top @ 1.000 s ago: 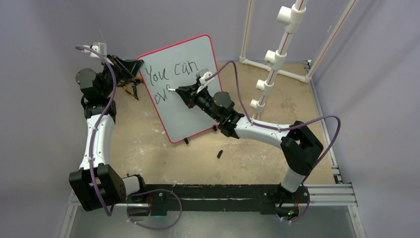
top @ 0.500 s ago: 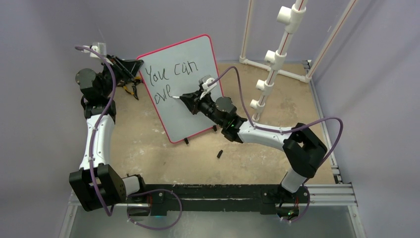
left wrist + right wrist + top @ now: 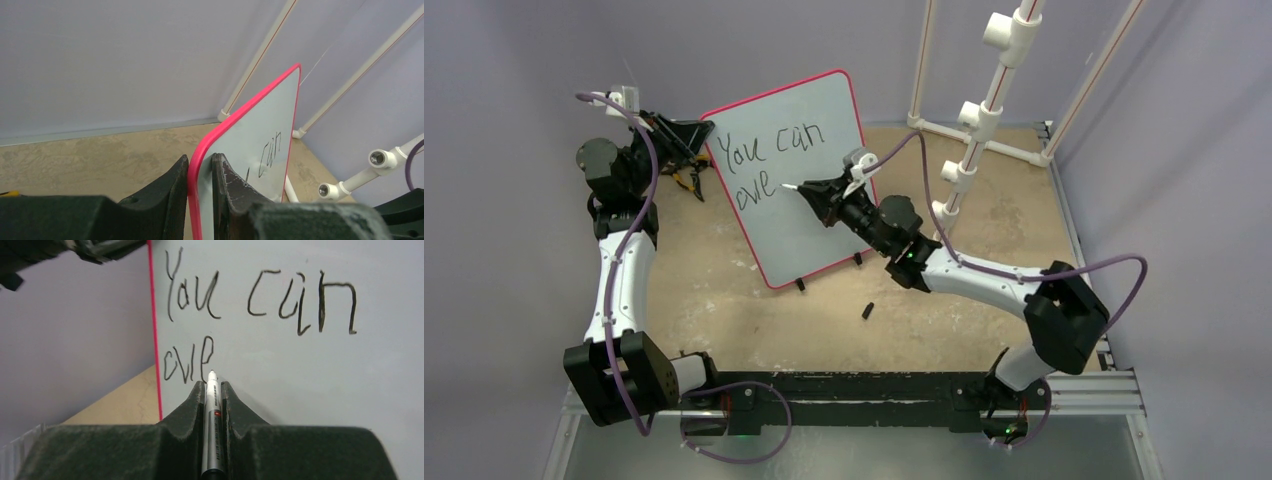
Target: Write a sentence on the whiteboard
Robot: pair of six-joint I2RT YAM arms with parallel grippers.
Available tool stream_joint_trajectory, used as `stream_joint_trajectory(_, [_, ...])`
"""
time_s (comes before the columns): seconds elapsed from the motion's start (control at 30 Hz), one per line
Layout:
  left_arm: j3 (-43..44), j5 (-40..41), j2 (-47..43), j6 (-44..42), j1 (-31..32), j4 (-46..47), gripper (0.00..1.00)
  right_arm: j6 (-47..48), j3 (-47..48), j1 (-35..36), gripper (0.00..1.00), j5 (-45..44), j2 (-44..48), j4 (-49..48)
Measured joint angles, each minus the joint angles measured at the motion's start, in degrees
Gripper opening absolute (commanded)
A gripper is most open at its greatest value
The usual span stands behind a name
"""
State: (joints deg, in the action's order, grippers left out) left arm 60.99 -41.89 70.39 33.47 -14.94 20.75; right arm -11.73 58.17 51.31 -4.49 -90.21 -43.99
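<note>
A: Rightward along the lower line the right gripper [image 3: 816, 192] has slid since a second ago, and its elbow has swung out toward 4 o'clock. The left gripper [image 3: 696, 135] has stayed put.
B: What does the right one hold?
A: Its jaws are clamped tight on a marker [image 3: 212, 407]. The tip is at the board [image 3: 809, 240], at 3 o'clock of "ove". I cannot tell whether it touches.
B: And the left?
A: Nearly closed, pinching the board's red rim at its 10 o'clock edge, one finger on each face.
B: Where is the board?
A: It stands on its small black feet on the table [image 3: 724, 300], toward 12 o'clock.
B: The sentence [image 3: 252, 307]?
A: "You can" on top, "ove" beneath, in the board's 10 o'clock part.
B: Anything else?
A: A small black piece [image 3: 867, 310] lies at the board's 5 o'clock, apart from it. A white pipe frame [image 3: 981, 115] stands at 2 o'clock.
</note>
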Motion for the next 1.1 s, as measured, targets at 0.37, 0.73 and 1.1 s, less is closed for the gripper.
stream_joint_trajectory(0.37, [0.00,-0.35,0.00,0.04,-0.04,0.20,0.18,0.46,-3.19,-1.40,0.00,5.64,12.92,3.28])
stream_joint_trajectory(0.73, [-0.37,-0.76,0.24,0.46,-0.04,1.49,0.18,0.90,-2.12,-8.72,0.00,13.09,11.19,5.86])
stream_joint_trajectory(1.1, [-0.42,-0.96,0.55,0.42,-0.20,1.90,0.18,1.11,2.03,-5.66,0.00,11.39,2.62,3.30])
